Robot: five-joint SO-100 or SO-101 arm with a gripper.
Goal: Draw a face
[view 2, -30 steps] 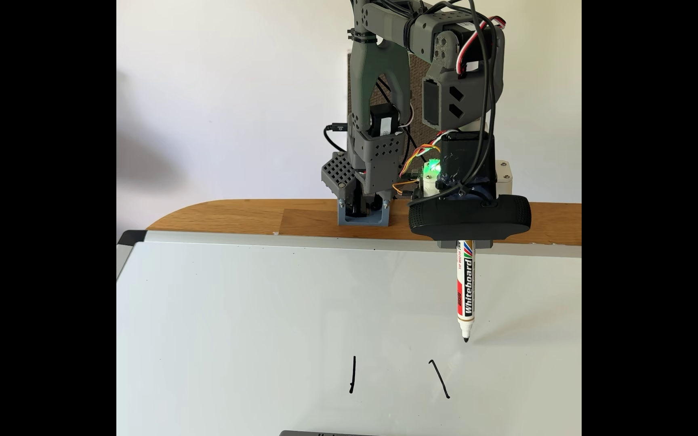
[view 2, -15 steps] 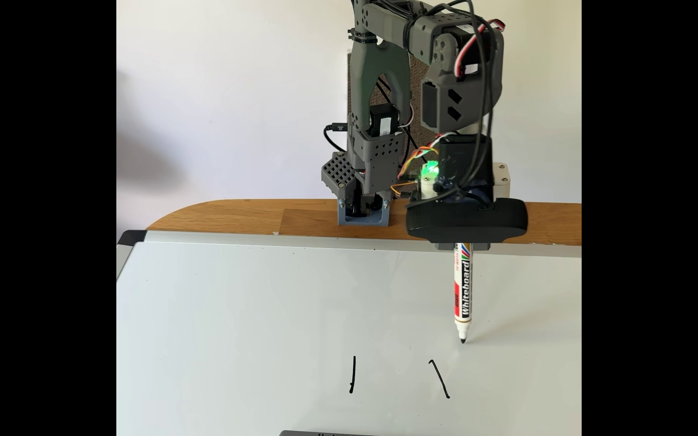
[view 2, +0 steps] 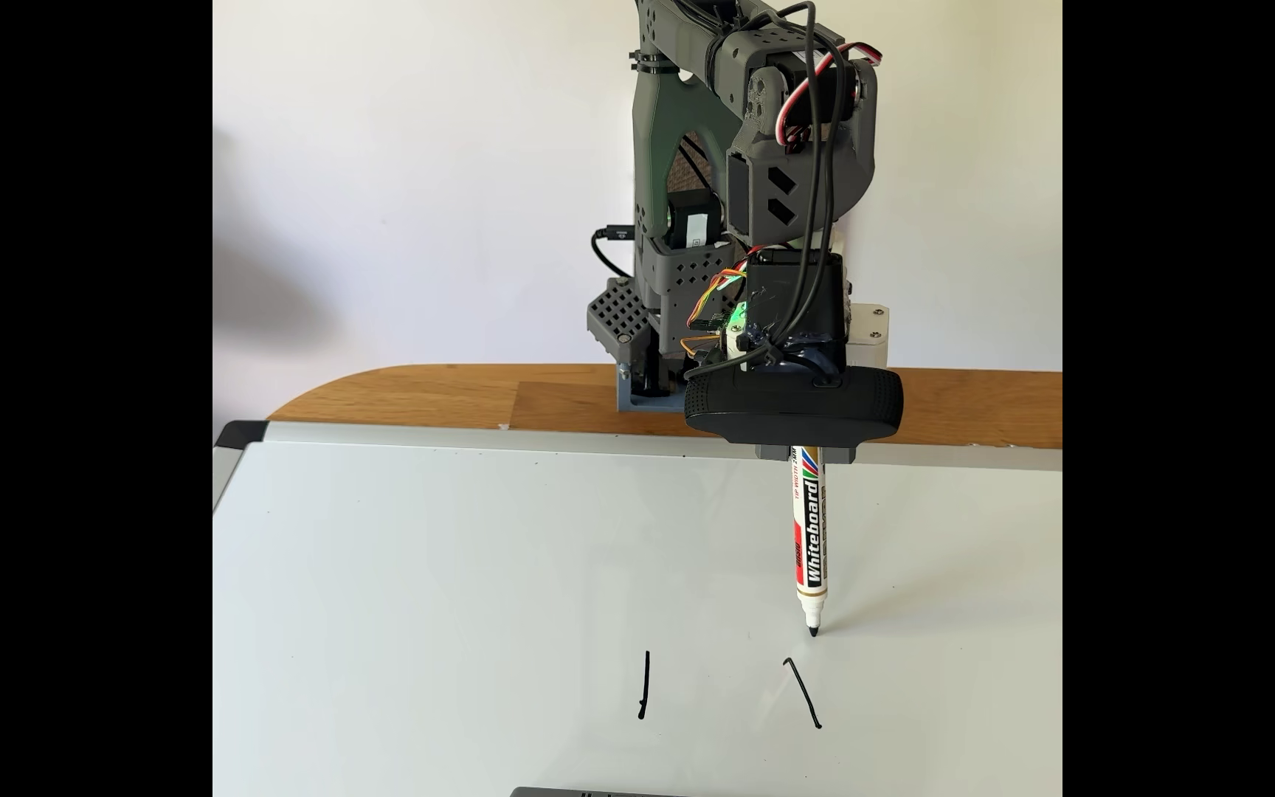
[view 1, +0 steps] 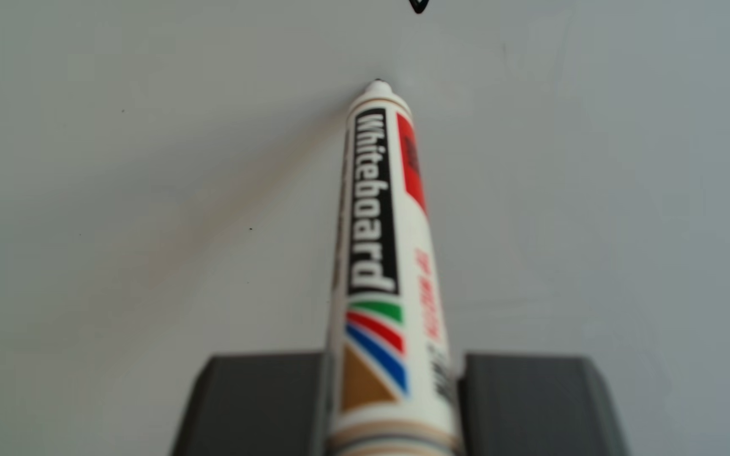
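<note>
Toward the right half of the white whiteboard (view 2: 466, 582), I see my grey arm (view 2: 665, 138) folded over, wrist straight down — its gripper (view 2: 805, 454) clamped on the upright white "Whiteboard" marker (view 2: 811, 536), tip at the board. Nearer the front edge sits the face (view 2: 803, 693) — two short black strokes.

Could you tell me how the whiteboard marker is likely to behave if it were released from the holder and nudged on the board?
The marker has a round, smooth barrel, so it would probably roll on the glossy whiteboard. It stands upright on a narrow tip, so it would likely tip over at once. It looks like stiff, light plastic, unlikely to bend.
</note>
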